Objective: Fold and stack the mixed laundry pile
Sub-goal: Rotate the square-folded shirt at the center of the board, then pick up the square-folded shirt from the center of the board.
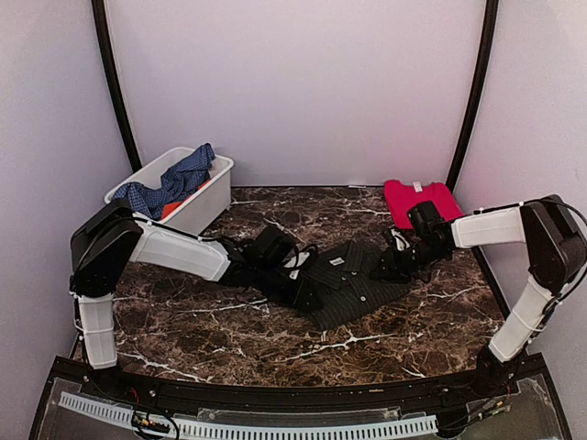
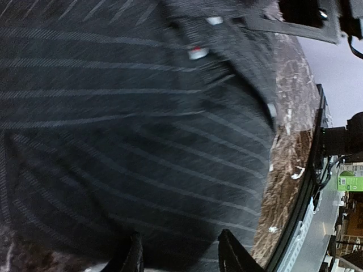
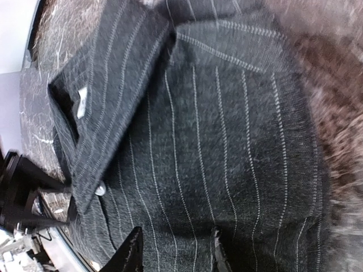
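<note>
Pinstriped shirt — grip of fingers unclear

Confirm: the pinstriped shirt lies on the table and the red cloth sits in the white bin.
Wrong: the red cloth lies on the table, far right, not in the white bin; the top external view shows it. The pinstriped shirt claim holds.

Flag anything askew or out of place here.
Blue checked garment hangs over the rim of the white bin, back left. Pinstriped shirt lies skewed and rumpled mid-table. Red cloth, back right, looks neatly folded.
</note>
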`<state>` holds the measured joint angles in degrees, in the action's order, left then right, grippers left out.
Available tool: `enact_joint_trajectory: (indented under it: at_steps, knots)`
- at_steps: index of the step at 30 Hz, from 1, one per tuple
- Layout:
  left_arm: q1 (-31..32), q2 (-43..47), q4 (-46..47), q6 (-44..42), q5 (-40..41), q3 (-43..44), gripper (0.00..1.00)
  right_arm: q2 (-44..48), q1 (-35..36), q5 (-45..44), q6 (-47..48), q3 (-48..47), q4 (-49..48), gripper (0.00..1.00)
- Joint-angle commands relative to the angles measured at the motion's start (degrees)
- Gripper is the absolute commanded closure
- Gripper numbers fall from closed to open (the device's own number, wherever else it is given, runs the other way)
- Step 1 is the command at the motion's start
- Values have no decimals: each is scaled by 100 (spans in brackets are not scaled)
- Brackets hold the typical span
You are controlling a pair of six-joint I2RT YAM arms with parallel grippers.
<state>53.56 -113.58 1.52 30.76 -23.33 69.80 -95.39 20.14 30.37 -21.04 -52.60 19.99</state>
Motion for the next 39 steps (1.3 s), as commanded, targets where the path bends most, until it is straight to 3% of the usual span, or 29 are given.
enact_joint_trajectory:
  at_steps: [1,7,12,16,19,21,29,39]
  knots:
    - [-508,54,-285,164,153,-556,57,-75,71,686,-588,615,-1058,64]
    - [-1120,108,-665,-1,672,-828,62,130,608,1162,-1246,1055,-1928,64]
    - [-1214,907,-676,-449,1301,-921,58,538,670,987,-1191,928,-1597,64]
    - [-901,1785,-359,-1050,1878,-1022,53,1406,315,464,-862,837,-878,64]
    - [-138,2012,54,-2231,2812,-951,40,2246,211,305,-941,991,-686,63]
    - [190,1810,153,-2758,2831,-746,36,2601,147,286,-1035,1121,-563,61]
    - [1182,705,823,-4784,2371,-167,41,3084,82,657,-2026,2073,-1111,52]
    - [1546,-348,938,-6142,2087,418,45,3447,74,716,-3132,2998,-2186,50]
